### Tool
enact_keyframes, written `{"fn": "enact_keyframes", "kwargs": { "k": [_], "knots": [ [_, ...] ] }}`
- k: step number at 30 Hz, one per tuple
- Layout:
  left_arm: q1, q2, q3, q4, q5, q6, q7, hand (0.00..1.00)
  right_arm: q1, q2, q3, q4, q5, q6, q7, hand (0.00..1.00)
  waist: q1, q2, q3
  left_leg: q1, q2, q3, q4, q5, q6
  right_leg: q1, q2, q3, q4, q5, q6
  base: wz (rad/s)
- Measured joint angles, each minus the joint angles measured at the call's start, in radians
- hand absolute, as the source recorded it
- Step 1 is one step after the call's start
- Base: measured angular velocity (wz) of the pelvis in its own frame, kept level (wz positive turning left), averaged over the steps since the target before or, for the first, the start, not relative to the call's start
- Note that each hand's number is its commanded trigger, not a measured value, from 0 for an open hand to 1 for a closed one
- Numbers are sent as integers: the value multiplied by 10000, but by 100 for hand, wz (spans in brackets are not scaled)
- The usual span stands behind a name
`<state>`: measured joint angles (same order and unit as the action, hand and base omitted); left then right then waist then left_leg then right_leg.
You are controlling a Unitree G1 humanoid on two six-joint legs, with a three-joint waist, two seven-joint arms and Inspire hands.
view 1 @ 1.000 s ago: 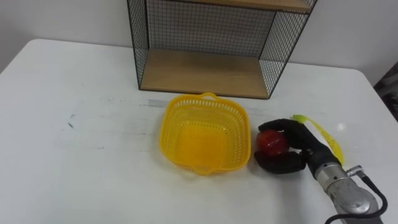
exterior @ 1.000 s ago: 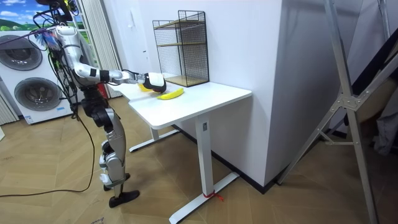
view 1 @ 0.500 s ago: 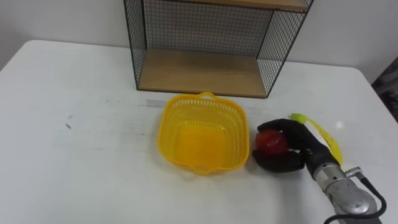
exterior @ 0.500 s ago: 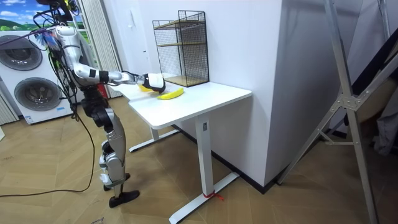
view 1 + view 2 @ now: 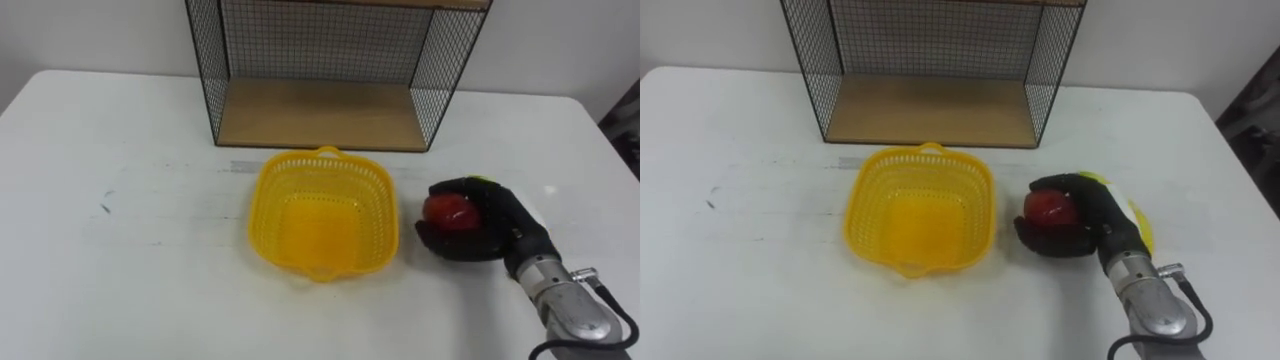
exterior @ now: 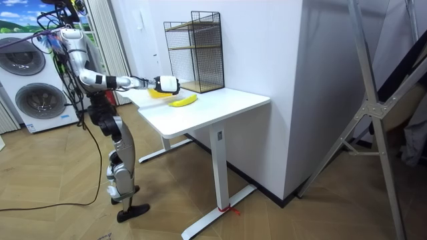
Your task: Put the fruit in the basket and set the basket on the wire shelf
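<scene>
Grips a glossy red apple [image 5: 447, 212], round with a pale glint on its skin, in the right hand [image 5: 497, 232]. Curls dark fingers [image 5: 455, 187] over the top of the fruit and under it, leaving red visible only in between. Holds it just to the right of the yellow basket [image 5: 322, 160], close to the rim but apart from it and outside it. Covers most of a yellow banana [image 6: 182, 101] lying on the white tabletop [image 5: 120, 250] beneath the hand, with a yellow sliver peeking out at the hand's far side.

Basket: perforated plastic, upright, its bare yellow floor in plain sight. Behind it, at the back of the tabletop, a black wire shelf [image 5: 315, 112] with a wooden lower board showing plain wood.

In the room view, stands at the table's end on the room view's left, right arm stretched out over the tabletop.
</scene>
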<state>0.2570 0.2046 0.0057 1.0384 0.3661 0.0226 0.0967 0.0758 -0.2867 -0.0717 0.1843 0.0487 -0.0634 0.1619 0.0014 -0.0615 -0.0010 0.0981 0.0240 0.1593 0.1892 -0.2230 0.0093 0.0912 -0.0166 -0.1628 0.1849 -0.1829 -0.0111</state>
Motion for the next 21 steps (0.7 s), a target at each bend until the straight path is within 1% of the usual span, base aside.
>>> {"fn": "enact_keyframes", "kwargs": {
  "k": [1,6,11,15,21],
  "knots": [
    [27,-23,131,-1,0,-1,0,0,0,-1,-70,-192,109,-2,21,100,-12,-2,0,4,2,-1,7,0,0,9,1,-1,0,0,0,0],
    [52,-36,320,-77,-4,-9,6,0,-4,-9,-316,-686,364,-2,33,100,-2,-39,15,2,0,-14,41,0,0,32,-1,-10,-5,0,0,0],
    [91,-37,303,-56,-6,-16,4,0,-36,-133,-337,-1382,426,-3,38,100,21,-93,32,6,0,13,13,0,0,54,9,19,-14,-1,0,0],
    [70,-33,165,52,-14,-19,6,0,-199,-149,-306,-1861,422,-3,32,100,29,-146,50,-68,-1,48,40,0,0,-80,14,126,10,-1,0,-3],
    [11,-33,80,219,-12,-20,6,0,-205,-192,-287,-2420,421,-4,-66,100,37,-147,57,-232,4,19,75,-1,0,-203,13,73,22,0,0,0]
  ]
}}
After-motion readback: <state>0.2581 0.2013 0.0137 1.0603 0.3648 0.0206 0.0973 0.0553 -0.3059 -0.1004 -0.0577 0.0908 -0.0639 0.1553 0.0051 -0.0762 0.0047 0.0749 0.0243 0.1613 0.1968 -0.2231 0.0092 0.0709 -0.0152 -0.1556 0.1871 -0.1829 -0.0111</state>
